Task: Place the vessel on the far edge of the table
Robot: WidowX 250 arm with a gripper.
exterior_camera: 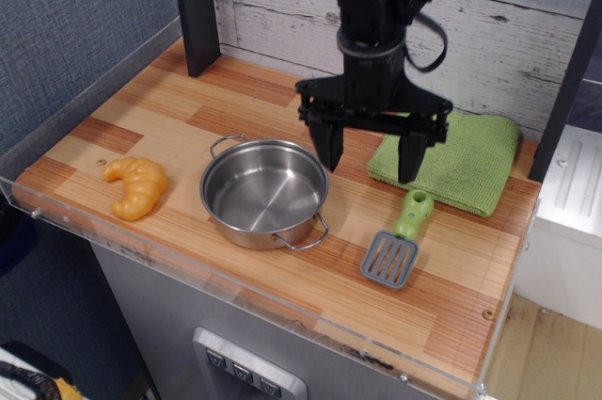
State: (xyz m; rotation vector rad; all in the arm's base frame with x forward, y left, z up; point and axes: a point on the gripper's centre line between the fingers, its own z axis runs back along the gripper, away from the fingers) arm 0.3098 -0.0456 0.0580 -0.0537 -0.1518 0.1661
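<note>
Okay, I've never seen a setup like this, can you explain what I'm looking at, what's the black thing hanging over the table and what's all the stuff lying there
The black thing is a robot arm ending in a gripper, a two-fingered claw. Its fingers are spread open and it holds nothing. There is a single picture, taken from in front of and above the table, looking down at an angle. On the wooden top lie a shiny steel pot in the middle, a croissant on the left of the picture, a folded green cloth on the right by the wall, and a small spatula with a green handle in front of the cloth. The gripper hangs just right of the pot's rim, between pot and cloth.
</note>
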